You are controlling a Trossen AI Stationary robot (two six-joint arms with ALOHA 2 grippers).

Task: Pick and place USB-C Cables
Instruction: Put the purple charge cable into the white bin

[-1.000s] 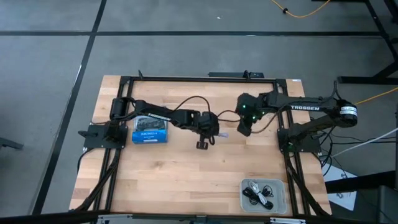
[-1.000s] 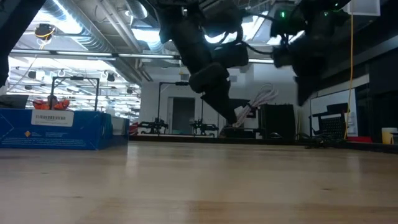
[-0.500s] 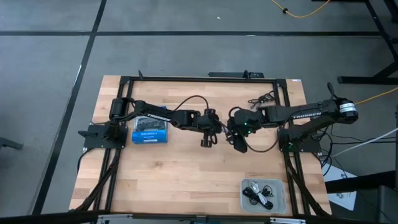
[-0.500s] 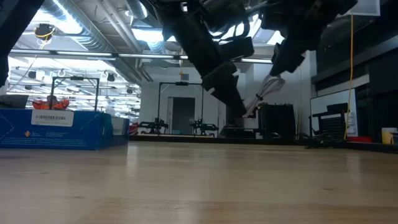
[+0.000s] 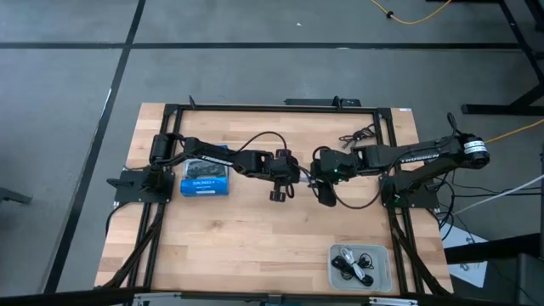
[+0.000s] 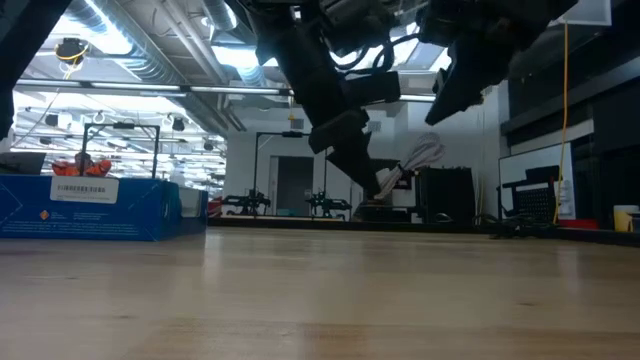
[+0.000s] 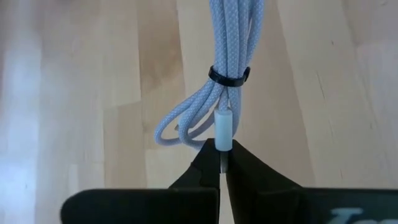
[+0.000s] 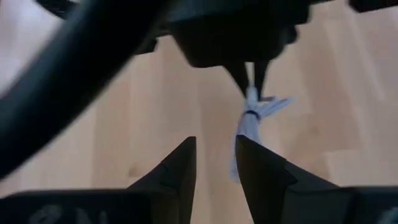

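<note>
Now one pale bundled cable hangs above the middle of the tabletop, pinched at its white plug by the closed left claw. More cables, too tangled to count, lie in the grey tray at the near right corner. Both arms reach inward and meet mid-table. The right claw hovers beside the bundle, fingers parted and empty, which only its wrist view shows. One blue box sits under the left arm.

Your wooden table | carries blue box at left | grey tray of cables front-right
</note>
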